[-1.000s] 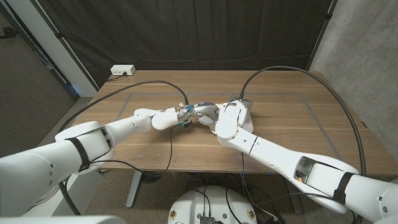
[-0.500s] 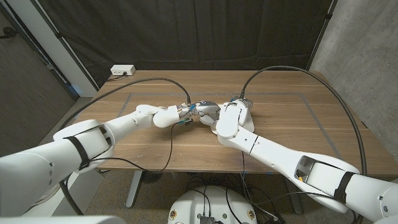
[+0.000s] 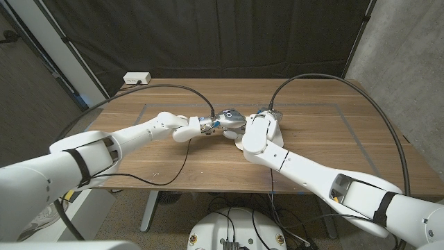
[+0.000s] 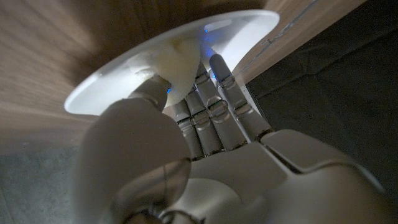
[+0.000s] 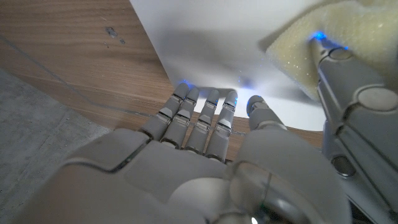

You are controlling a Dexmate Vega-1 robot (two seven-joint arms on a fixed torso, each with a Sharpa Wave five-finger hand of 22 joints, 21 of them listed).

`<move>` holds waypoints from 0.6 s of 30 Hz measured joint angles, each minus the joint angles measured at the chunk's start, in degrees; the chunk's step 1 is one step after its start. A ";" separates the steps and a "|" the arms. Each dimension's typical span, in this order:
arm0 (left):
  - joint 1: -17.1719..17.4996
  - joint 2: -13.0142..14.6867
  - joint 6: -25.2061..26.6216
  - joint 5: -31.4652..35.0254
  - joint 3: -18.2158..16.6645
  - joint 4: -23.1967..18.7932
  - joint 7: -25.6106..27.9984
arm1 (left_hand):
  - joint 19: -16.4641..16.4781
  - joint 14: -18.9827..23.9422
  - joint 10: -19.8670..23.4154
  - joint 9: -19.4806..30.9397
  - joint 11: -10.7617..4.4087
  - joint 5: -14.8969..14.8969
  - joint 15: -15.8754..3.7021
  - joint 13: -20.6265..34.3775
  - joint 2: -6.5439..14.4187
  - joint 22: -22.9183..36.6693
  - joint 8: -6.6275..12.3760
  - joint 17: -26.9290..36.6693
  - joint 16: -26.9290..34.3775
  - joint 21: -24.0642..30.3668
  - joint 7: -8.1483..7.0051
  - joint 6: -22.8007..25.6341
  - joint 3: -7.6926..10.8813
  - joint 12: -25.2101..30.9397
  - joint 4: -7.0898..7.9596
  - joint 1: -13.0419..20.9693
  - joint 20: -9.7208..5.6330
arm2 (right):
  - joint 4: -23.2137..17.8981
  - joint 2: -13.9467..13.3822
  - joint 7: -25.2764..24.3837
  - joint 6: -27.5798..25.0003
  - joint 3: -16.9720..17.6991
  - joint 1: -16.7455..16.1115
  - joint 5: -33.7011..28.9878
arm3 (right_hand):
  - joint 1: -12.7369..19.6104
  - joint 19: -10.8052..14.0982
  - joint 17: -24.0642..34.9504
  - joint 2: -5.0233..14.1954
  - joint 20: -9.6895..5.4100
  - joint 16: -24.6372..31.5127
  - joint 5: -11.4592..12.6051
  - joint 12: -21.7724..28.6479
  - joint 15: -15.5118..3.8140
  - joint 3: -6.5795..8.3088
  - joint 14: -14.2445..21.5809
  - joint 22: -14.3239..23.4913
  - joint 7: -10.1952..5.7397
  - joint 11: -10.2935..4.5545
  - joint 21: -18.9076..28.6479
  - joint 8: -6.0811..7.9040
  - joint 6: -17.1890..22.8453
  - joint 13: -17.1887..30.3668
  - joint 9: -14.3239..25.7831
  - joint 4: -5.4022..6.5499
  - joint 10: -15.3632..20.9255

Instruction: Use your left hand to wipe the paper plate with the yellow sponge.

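Note:
The white paper plate (image 3: pixel 278 137) lies on the wooden table near its middle. My left hand (image 3: pixel 227 119) reaches over it and presses the yellow sponge (image 4: pixel 178 57) onto the plate (image 4: pixel 239 30). In the right wrist view the sponge (image 5: pixel 339 40) sits on the plate (image 5: pixel 205 43) under my left hand's fingertips (image 5: pixel 348 87). My right hand (image 3: pixel 262 126) holds the plate by its rim. Its fingers (image 5: pixel 202 118) end at the plate's edge and its thumb lies on top.
A taped rectangle (image 3: pixel 347 107) marks the tabletop around the plate. A white power strip (image 3: pixel 137 78) sits at the table's far left corner. Black cables (image 3: pixel 316 78) arc over both arms. A dark curtain hangs behind the table.
My left hand has slid the sponge farther away and to the right across the plate, and its forearm followed. My right hand has stayed on the rim.

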 measured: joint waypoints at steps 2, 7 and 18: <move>0.02 1.10 3.63 2.68 0.77 -2.64 0.66 | 0.00 0.40 0.00 0.00 0.00 0.00 -0.02 0.00 0.00 0.00 -0.16 0.00 -0.01 0.08 0.01 0.00 0.00 0.00 0.00 0.00 0.00 | -0.02 -0.12 -0.40 0.00 -0.07 0.15 0.72 | 0.00 0.00 0.00 0.00 0.00 0.00 0.00 0.00 0.00 0.17 0.00 0.00 0.00 -0.08 0.33 0.00 0.00 -0.01 0.00 -0.17 -0.08; 0.15 1.63 12.49 8.69 1.10 -4.10 1.19 | 0.00 0.41 0.00 -0.02 0.00 0.00 -0.02 0.30 0.00 0.00 -0.13 0.00 -0.01 0.50 0.02 -0.02 0.00 0.00 0.00 0.00 0.00 | -0.04 -0.29 -0.59 0.00 -0.21 0.40 1.07 | -0.01 0.00 0.00 -0.01 0.00 0.00 0.00 -0.02 0.00 0.16 0.00 0.00 0.20 -0.11 0.35 0.00 -0.20 -0.05 -0.01 -0.16 -0.11; 1.18 3.59 23.12 15.40 3.90 -10.91 1.48 | 0.01 0.42 0.00 -0.04 0.00 0.11 -0.01 0.31 0.31 0.01 -0.13 -0.03 -0.01 0.71 -0.02 0.05 0.00 -0.44 0.00 0.31 0.00 | 0.03 -0.49 -1.09 -0.01 -0.28 0.71 2.02 | -0.23 0.00 0.00 -0.23 0.00 0.00 0.00 -0.22 0.00 0.16 0.00 0.00 0.20 0.13 0.34 0.00 -0.20 0.10 0.00 -0.16 0.14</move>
